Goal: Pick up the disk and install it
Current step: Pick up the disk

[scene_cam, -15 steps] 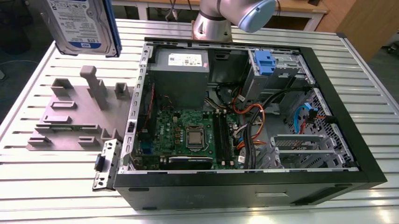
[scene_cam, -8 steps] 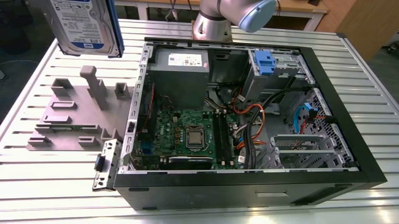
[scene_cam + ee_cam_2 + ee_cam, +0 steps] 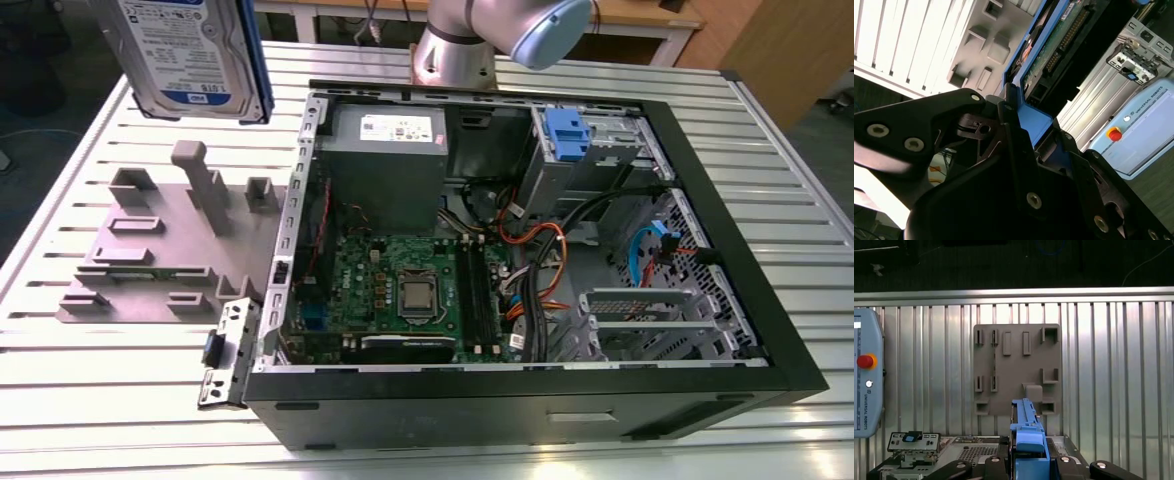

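one disk (image 3: pixel 187 50) above pale slatted table (image 3: pixel 107 400)

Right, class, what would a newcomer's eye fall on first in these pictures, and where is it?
The disk, held high at the exterior view's upper left, clamped edge-on in the gripper in the first wrist view. Next, the open computer case on the slatted table, with a grey fixture plate on that view's left.

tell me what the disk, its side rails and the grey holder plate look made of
The disk, held in the claw: bare silvery metal casing, dull sheen, paper-like label. Its rails: glossy blue plastic, apparently moulded. The holder plate: matte grey, likely plastic, possibly printed; hard to tell.
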Controlling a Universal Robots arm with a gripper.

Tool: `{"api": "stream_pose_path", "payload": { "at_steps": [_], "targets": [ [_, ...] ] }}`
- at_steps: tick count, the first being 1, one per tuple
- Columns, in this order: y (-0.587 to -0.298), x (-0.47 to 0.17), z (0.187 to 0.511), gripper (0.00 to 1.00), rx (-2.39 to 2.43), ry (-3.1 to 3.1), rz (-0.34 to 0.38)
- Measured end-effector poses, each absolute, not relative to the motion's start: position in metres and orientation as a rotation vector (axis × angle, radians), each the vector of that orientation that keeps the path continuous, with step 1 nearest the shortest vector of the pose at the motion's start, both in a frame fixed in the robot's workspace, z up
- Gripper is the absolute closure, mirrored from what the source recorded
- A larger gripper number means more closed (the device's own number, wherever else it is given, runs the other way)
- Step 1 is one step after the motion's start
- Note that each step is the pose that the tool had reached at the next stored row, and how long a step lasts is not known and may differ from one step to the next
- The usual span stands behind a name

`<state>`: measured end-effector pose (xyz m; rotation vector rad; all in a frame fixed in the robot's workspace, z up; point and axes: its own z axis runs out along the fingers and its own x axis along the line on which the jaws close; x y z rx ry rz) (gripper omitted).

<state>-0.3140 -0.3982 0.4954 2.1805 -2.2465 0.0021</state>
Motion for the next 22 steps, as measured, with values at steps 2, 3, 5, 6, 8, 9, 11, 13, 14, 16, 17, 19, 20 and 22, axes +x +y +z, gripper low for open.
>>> {"api": "stream_pose_path", "payload": {
  "at_steps": [2, 3, 5, 6, 8, 9, 11, 13, 14, 16, 17, 19, 20, 22],
  "targets": [
    [-0.398, -0.313, 0.495, 0.64, 2.181, -2.246, 0.002],
    [-0.398, -0.312, 0.495, 0.64, 2.181, -2.246, 0.002],
    [-0.398, -0.310, 0.495, 0.64, 2.181, -2.246, 0.002],
    [-0.398, -0.310, 0.495, 0.64, 2.181, -2.246, 0.002],
    [-0.399, -0.308, 0.495, 0.64, 2.181, -2.246, 0.002],
    [-0.399, -0.307, 0.495, 0.64, 2.181, -2.247, 0.002],
    [-0.399, -0.305, 0.495, 0.64, 2.180, -2.246, 0.002],
    [-0.399, -0.303, 0.495, 0.64, 2.180, -2.246, 0.002],
    [-0.399, -0.302, 0.495, 0.64, 2.181, -2.246, 0.002],
    [-0.399, -0.300, 0.495, 0.64, 2.181, -2.246, 0.002],
    [-0.399, -0.299, 0.495, 0.64, 2.181, -2.246, 0.002],
    [-0.399, -0.298, 0.495, 0.64, 2.181, -2.246, 0.002],
    [-0.399, -0.298, 0.495, 0.64, 2.181, -2.247, 0.002],
    [-0.399, -0.297, 0.495, 0.64, 2.181, -2.247, 0.002]
  ]
}}
